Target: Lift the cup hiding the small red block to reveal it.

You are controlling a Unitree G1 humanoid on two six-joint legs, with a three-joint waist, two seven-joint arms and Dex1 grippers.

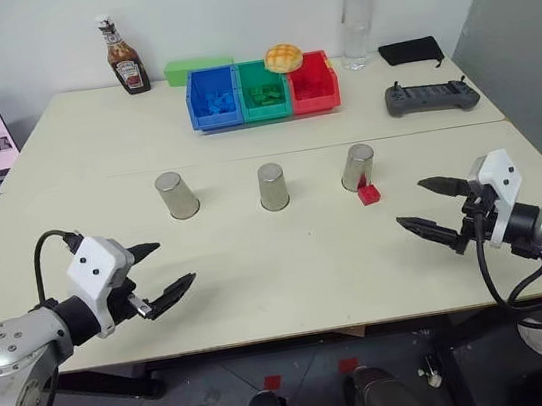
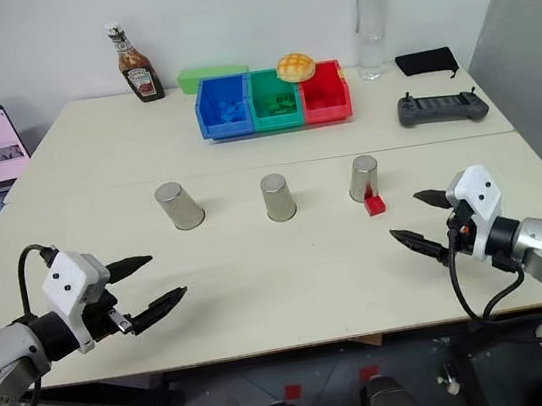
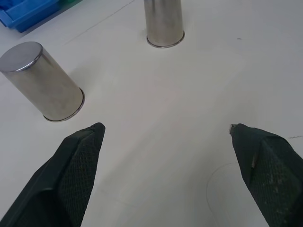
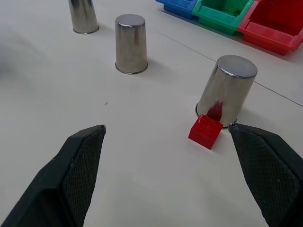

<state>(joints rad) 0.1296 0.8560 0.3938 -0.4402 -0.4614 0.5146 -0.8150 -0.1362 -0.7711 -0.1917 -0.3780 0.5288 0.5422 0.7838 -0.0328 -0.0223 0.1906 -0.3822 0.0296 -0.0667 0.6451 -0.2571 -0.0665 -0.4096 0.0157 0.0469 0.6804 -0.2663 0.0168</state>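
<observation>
On the pale table (image 1: 260, 265), the small red block (image 1: 369, 193) sits exposed just beside the rightmost cup (image 1: 357, 167), likely light, rigid, slick metal best pinched mid-wall; both left gripper (image 1: 162, 270) and right gripper (image 1: 423, 204) gape empty

Two cream tables (image 1: 260, 265) pushed together stand against a white wall (image 1: 223, 8), over grey floor (image 1: 303, 360).

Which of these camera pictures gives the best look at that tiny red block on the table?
The right wrist view: the small red block is large there, studs visible, lying uncovered beside the nearest upside-down cup. In both eye views it is just a small red speck in front of that same cup on the robot's right.
</observation>
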